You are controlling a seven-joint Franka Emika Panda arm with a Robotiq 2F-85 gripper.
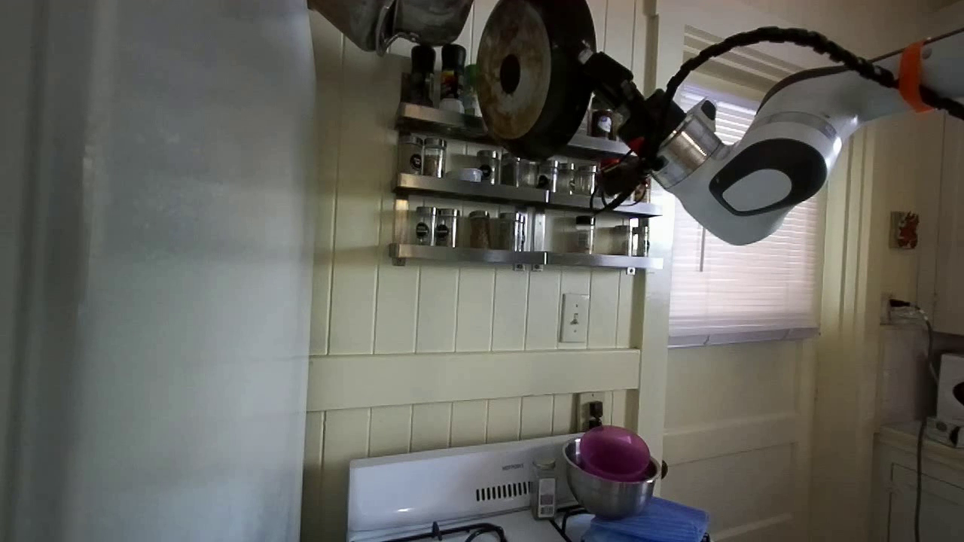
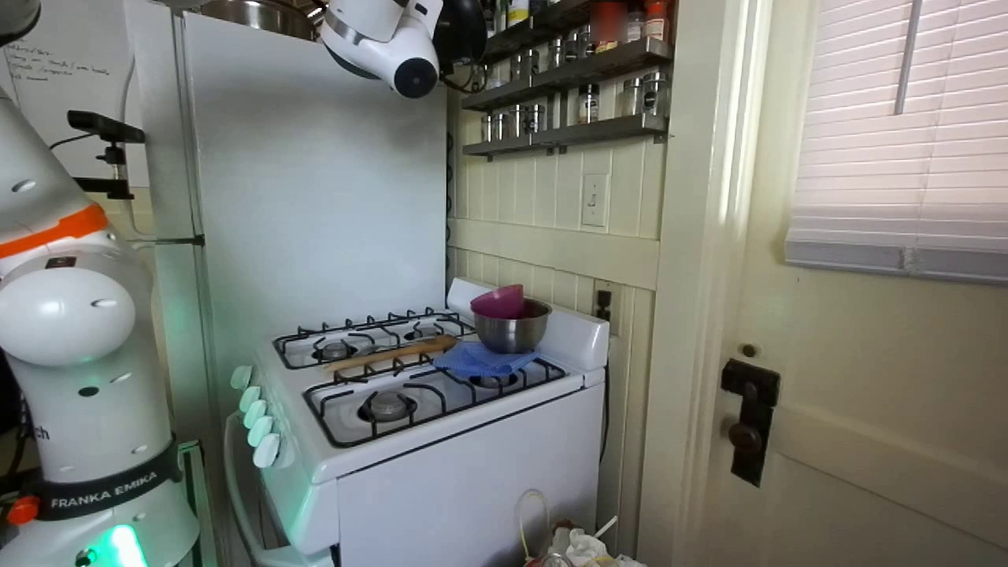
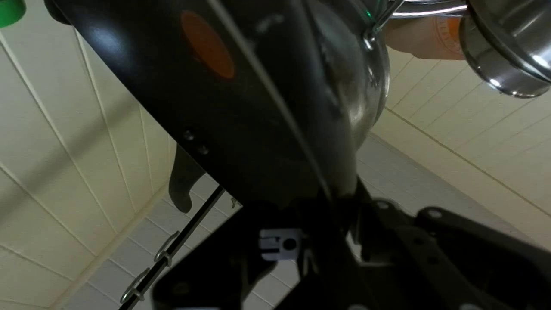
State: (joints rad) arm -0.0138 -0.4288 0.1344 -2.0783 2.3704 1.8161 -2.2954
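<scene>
In an exterior view, near the top centre, the pincer is clenched on the edge of a dark pan, which is tilted and directly at its left in the frame. Behind the pan, there are metal shelves, carrying small jars.

One dark pan is showing. Five knobs are lining one stove, four burners are showing on top, and one pink bowl, one steel bowl, one blue cloth and one wooden utensil are resting there. Three shelf rows are running above one light switch. At least two silver hooks are lining one dark bar.
</scene>
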